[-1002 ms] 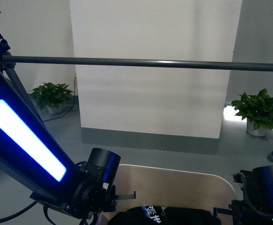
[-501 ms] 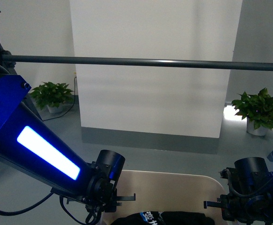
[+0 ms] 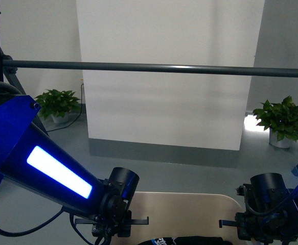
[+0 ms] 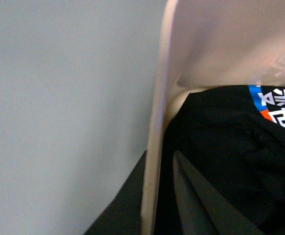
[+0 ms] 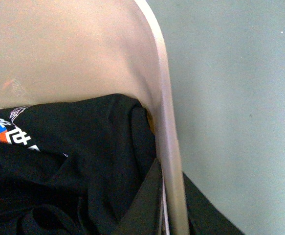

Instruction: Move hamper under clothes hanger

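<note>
1. At the 6 o'clock edge of the front view sat the hamper (image 3: 189, 206), its far wall and rounded corners showing and a black printed garment (image 4: 220, 161) heaped inside. Whether it rested on the grey floor (image 3: 179, 171) or hung just above it could not be told.
2. On the hamper's 9 o'clock side the left tool (image 4: 154, 196) was closed on the rolled rim, one finger inside the tub and one outside. On the 3 o'clock side the right tool (image 5: 174, 205) pinched the opposite rim the same way.
3. The hamper therefore lay between the two tools, held at both side walls, with the garment close against the inner fingers.
4. Toward 12 o'clock, high across the view, ran a bar of the clothes hanger (image 3: 159, 67). The hamper looked nearer the robot than that bar.
5. The step in hand seemed to be lowering the tub. Doing it well called for both arms descending at one pace, so the thin rim was neither twisted nor pulled from either pinch, and for holding the tub level.
6. Farther out stood a white wall panel (image 3: 164, 102) at 12 o'clock, a potted plant (image 3: 56, 104) at 10 o'clock and a second potted plant (image 3: 284, 120) at 2 o'clock.
</note>
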